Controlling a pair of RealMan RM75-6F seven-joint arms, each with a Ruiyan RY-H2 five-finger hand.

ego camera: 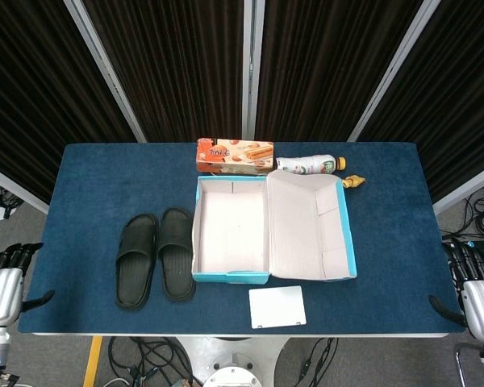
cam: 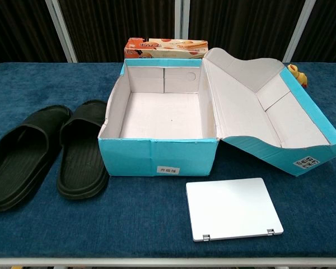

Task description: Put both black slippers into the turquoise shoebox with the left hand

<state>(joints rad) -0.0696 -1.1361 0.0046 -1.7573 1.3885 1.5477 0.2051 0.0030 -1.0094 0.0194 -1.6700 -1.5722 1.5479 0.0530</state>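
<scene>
Two black slippers lie side by side on the blue table, left of the box: the outer one [ego camera: 136, 260] [cam: 23, 154] and the inner one [ego camera: 177, 252] [cam: 83, 147], which nearly touches the box wall. The turquoise shoebox [ego camera: 229, 276] [cam: 157, 156] stands open with a white empty inside and its lid [ego camera: 310, 226] [cam: 269, 112] folded out to the right. My left hand [ego camera: 6, 279] hangs off the table's left front corner, fingers apart, holding nothing. My right hand [ego camera: 473, 292] sits off the right front corner, also empty. Neither hand shows in the chest view.
An orange snack box [ego camera: 235, 156] [cam: 165, 47] stands behind the shoebox. A drink bottle [ego camera: 309, 165] lies beside it, with a small yellow toy [ego camera: 353, 181] [cam: 296, 73] to its right. A flat white case [ego camera: 277, 306] [cam: 233, 208] lies in front of the shoebox.
</scene>
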